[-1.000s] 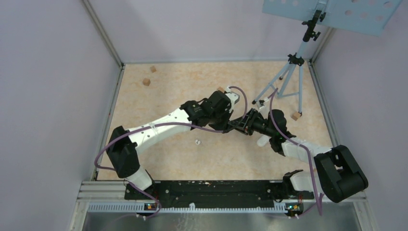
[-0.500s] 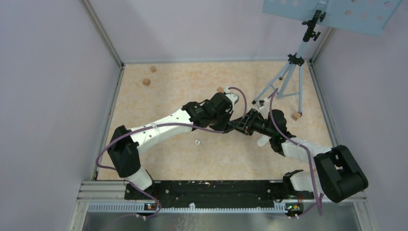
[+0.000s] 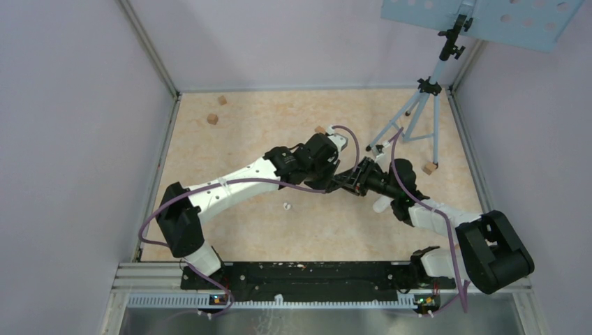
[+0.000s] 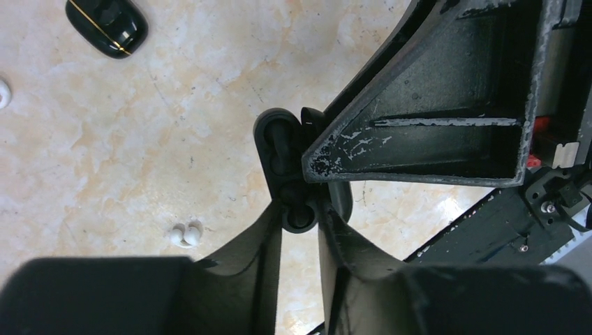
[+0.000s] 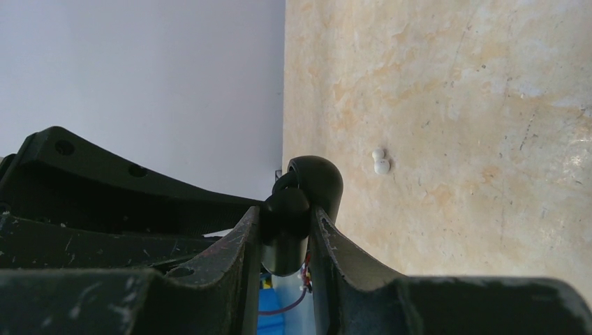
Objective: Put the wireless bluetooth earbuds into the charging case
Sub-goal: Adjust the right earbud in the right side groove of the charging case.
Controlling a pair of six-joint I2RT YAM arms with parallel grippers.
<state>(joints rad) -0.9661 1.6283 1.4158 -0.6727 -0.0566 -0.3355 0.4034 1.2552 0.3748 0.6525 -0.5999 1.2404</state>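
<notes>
Left wrist view: the left gripper (image 4: 300, 227) has just eased its jaws a crack apart. They now straddle the black earbud (image 4: 299, 208), which sits at the lower well of the open charging case (image 4: 274, 143). That reads as a release, so this bud is probably seated, though whether the pads still brush it cannot be told. A scuffed black finger (image 4: 419, 105) from the other arm hides the case's far half. A white earbud (image 4: 185, 235) waits on the table (image 4: 139, 139) nearby, and a second black case (image 4: 106, 24) lies well off.

Right wrist view: the right gripper (image 5: 285, 227) stays clamped on the charging case, with the rounded end poking up.

Top view: the arms have barely moved and meet mid-table. The wooden blocks (image 3: 212, 118) and tripod (image 3: 419, 115) stand well clear, except one block right beside the left hand.
</notes>
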